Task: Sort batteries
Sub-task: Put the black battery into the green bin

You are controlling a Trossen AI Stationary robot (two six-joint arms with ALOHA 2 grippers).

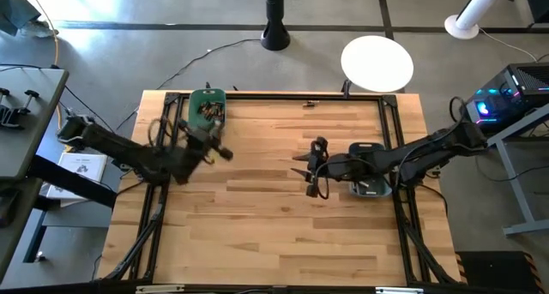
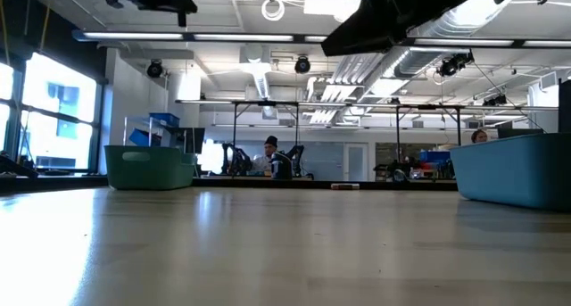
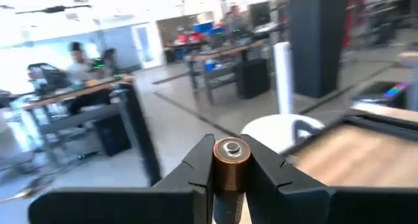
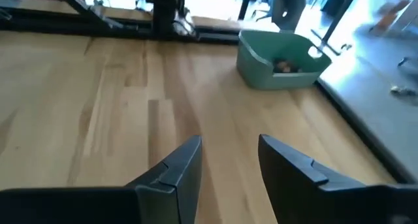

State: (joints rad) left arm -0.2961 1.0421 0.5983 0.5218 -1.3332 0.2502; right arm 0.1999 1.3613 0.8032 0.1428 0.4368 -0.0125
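Note:
My left gripper (image 1: pixel 216 149) hovers just on the near side of the green bin (image 1: pixel 208 108), shut on one copper-brown battery (image 3: pixel 230 175). The green bin stands at the table's far left and holds several batteries (image 4: pixel 283 66). It also shows in the low view (image 2: pixel 150 168). My right gripper (image 1: pixel 313 169) is open above the middle of the table with nothing between its fingers (image 4: pixel 228 160). A blue-grey bin (image 1: pixel 371 183) sits under the right arm, at the table's right side (image 2: pixel 516 169). My left gripper pinches the battery between its two fingers (image 3: pixel 196 168). The battery stands across the fingers, and its silver-capped copper end (image 3: pixel 230 149) points up. It is lifted clear of the table, roughly upright.
Bare wood (image 1: pixel 257 225) stretches across the table's middle and near half. A black frame (image 1: pixel 283 95) runs along the table's edges. A white round top (image 1: pixel 377 61) and a black post (image 1: pixel 275 33) stand beyond the far edge. People sit at desks in the room behind.

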